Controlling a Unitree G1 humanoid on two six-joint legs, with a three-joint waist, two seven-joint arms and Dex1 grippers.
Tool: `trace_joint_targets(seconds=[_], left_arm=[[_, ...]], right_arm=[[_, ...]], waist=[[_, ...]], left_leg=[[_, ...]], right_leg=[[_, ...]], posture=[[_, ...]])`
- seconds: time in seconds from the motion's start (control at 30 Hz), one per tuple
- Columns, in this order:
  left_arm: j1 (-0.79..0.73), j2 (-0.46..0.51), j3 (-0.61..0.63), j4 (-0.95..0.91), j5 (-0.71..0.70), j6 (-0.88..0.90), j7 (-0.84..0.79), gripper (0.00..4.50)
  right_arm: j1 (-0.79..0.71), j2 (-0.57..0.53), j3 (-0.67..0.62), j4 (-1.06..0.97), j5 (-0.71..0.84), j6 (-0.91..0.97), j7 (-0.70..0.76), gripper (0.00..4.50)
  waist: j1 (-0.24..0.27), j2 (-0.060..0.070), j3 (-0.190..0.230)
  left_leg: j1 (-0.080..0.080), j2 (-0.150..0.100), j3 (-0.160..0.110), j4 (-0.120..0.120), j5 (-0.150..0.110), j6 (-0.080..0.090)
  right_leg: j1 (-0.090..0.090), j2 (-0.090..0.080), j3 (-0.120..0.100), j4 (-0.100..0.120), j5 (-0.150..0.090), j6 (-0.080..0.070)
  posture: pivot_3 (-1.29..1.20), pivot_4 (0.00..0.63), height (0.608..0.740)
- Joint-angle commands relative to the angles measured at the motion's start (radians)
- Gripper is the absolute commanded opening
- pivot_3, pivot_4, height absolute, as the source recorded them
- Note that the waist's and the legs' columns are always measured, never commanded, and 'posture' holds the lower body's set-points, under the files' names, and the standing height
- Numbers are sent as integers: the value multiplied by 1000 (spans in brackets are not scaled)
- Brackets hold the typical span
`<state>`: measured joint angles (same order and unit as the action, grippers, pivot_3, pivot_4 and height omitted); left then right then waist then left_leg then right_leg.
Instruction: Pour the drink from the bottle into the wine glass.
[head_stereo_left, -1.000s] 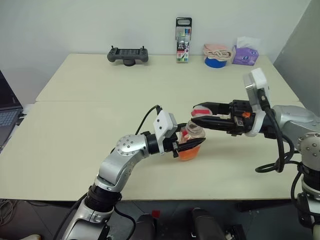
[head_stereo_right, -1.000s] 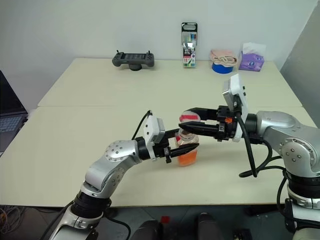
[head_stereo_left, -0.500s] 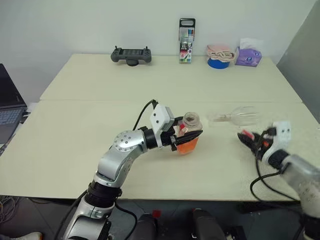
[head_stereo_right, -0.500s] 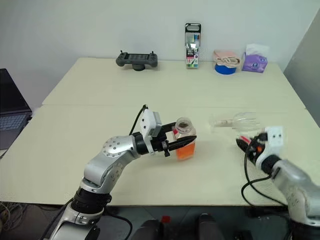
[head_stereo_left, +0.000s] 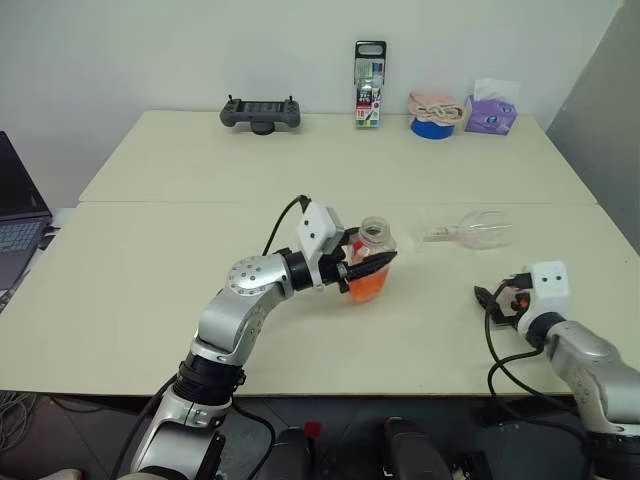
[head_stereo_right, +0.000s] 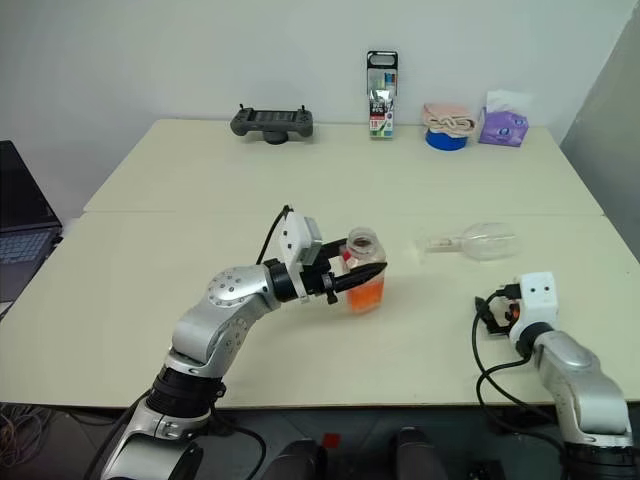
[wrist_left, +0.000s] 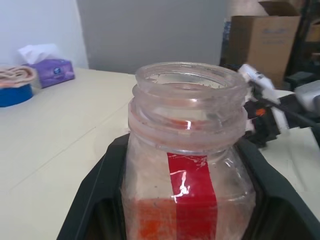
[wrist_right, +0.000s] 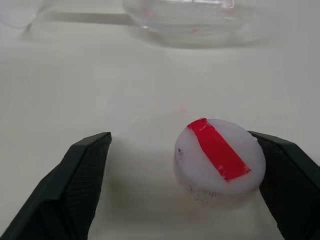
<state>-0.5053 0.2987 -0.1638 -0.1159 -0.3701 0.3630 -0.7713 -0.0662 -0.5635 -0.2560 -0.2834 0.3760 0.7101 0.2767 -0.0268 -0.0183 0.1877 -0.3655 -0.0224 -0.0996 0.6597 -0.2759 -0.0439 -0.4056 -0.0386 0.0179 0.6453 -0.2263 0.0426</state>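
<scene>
My left gripper (head_stereo_left: 376, 266) is shut on the bottle (head_stereo_left: 372, 243), holding it upright just above the table's middle. The bottle (wrist_left: 186, 150) is clear, stands uncapped, and bears a strip of red tape. The orange drink (head_stereo_left: 366, 289) fills its lower part. The wine glass (head_stereo_left: 473, 230) lies on its side on the table, to the right of the bottle. My right gripper (wrist_right: 179, 139) is open, low at the front right, and the white cap with red tape (wrist_right: 220, 157) lies on the table between its fingers. The wine glass (wrist_right: 190, 15) lies just beyond the cap.
Along the far edge stand a black controller (head_stereo_left: 259, 111), a tall marker pack (head_stereo_left: 369, 83), a blue tape roll (head_stereo_left: 432, 122) with a folded pink cloth on it and a purple tissue box (head_stereo_left: 488, 112). A laptop (head_stereo_left: 14, 228) sits beyond the table's left side.
My right gripper left the bottle's neck with the cap, swung down to the front right and opened, leaving the cap on the table. The bottle moved slightly away in my left gripper.
</scene>
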Motion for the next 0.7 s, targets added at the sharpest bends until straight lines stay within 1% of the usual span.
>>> trace_joint_targets(seconds=[0.03, 0.13, 0.23, 0.3, 0.33, 0.4, 0.43, 0.5, 0.53, 0.6, 0.7], left_arm=[[-39, -8, 31, 8, 8, -47, 11, 2139], [-53, -8, 52, 36, 10, -56, 25, 2139], [-64, -7, 79, 57, 12, -60, 44, 2139], [-71, -3, 103, 74, 18, -62, 66, 2139], [-78, 1, 121, 86, 24, -61, 87, 2139], [-105, 20, 173, 144, 64, -76, 169, 2139], [-120, 28, 205, 176, 79, -86, 215, 2139], [-142, 43, 249, 228, 100, -104, 279, 2139], [-148, 55, 270, 253, 114, -120, 306, 2139], [-152, 76, 311, 305, 124, -145, 341, 2139], [-152, 95, 356, 377, 123, -189, 362, 2139]], right_arm=[[-44, -57, -18, -71, 10, 30, 40, 4500], [-85, -96, 6, -71, -10, 37, 64, 4500], [-132, -98, 10, -67, -6, 45, 72, 4500], [-150, -100, 19, -103, 26, 44, 115, 4500], [-162, -99, 26, -148, 77, 59, 157, 4500], [-204, -113, 82, -268, 210, 117, 273, 4500], [-228, -127, 129, -305, 231, 127, 318, 4500], [-285, -129, 215, -319, 223, 148, 339, 4500], [-333, -101, 267, -302, 194, 145, 319, 4500], [-435, 4, 357, -227, 135, 144, 240, 4500], [-535, 145, 467, -99, 11, 85, 145, 4500]], waist=[[-2, 0, 0], [-2, 0, 0], [-2, 0, 0], [-2, 0, 0], [-2, 0, 0], [-4, 0, 0], [-7, 1, 1], [-10, 0, 1], [-10, 0, 1], [-12, -1, 1], [-6, -1, 1]], left_leg=[[0, 0, 0, 0, 0, 0], [0, 0, 0, 0, 0, 0], [0, 0, 0, 0, 0, 0], [0, 0, -1, 0, 0, 0], [0, 0, -1, 0, 0, 0], [0, 0, -1, 0, 0, 0], [0, 0, -1, 0, 0, 0], [0, 2, -1, 0, 0, 0], [0, 2, -3, 0, 0, 0], [1, 2, -4, 0, 0, 0], [-1, 1, -5, 0, 0, 0]], right_leg=[[0, 0, 0, 0, 0, 0], [0, 0, 0, 0, 0, 0], [0, 0, 0, 0, 0, 0], [0, 0, -1, 0, 0, 0], [0, 0, -1, 0, 0, 0], [0, 0, -1, 0, 0, 0], [0, 0, -1, 0, 0, 0], [-1, 2, -1, 1, 0, 0], [-1, 2, -2, 1, 0, 0], [0, 3, -3, 1, 0, 0], [-1, 2, -3, 1, 0, 0]], posture=[[0, 150, 740], [0, 150, 740], [0, 150, 740], [0, 150, 740], [0, 150, 740], [0, 150, 740], [0, 150, 740], [0, 150, 740], [0, 150, 740], [0, 150, 740], [0, 150, 740]])
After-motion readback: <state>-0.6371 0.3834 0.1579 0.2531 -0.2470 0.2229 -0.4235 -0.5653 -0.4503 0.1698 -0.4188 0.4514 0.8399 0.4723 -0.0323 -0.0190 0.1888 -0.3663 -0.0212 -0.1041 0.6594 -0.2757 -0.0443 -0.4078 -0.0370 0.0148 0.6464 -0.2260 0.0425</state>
